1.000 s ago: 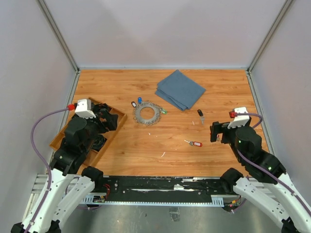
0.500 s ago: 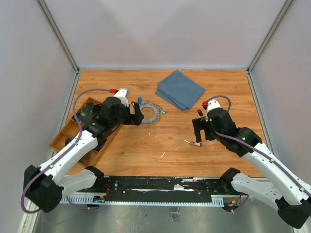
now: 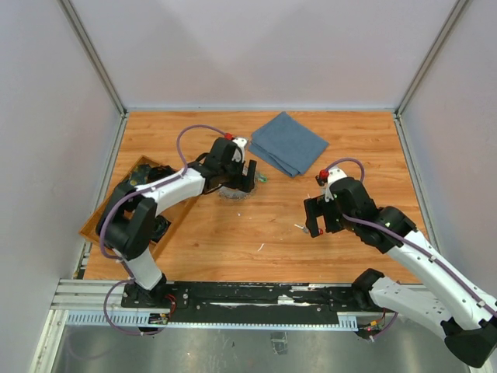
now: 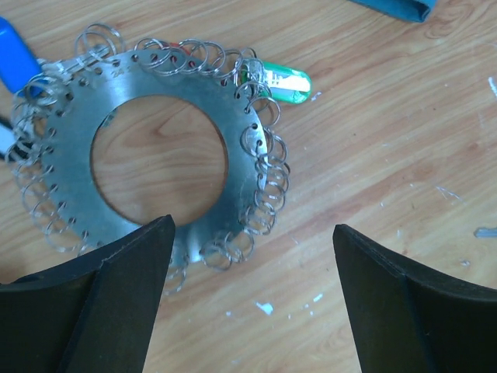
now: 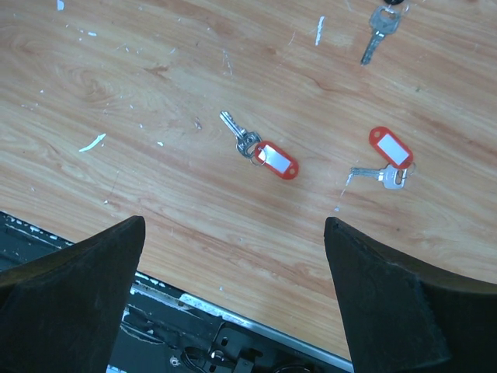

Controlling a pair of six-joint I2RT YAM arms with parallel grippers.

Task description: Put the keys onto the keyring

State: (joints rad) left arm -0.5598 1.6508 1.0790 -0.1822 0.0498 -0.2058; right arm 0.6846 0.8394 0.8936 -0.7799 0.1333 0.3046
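The keyring (image 4: 175, 78) is a flat silvery disc with an open centre and many small wire loops round its rim; it lies flat on the wooden table. A green-tagged key (image 4: 283, 81) lies at its rim and a blue tag (image 4: 12, 66) at its other side. My left gripper (image 4: 252, 233) is open and empty, hovering just above the ring's edge (image 3: 231, 193). Two red-tagged keys (image 5: 268, 155) (image 5: 388, 155) and a black-headed key (image 5: 377, 27) lie loose on the table. My right gripper (image 5: 233, 225) is open and empty above the table beside them.
A folded blue cloth (image 3: 287, 144) lies at the back centre. A wooden tray (image 3: 101, 221) sits at the left edge. The table's front edge and the metal rail (image 5: 233, 342) are well in front of my right gripper. White flecks dot the wood.
My left gripper has swung from over the tray to the right, onto the keyring. My right gripper has moved left and towards the front edge, over the red-tagged keys.
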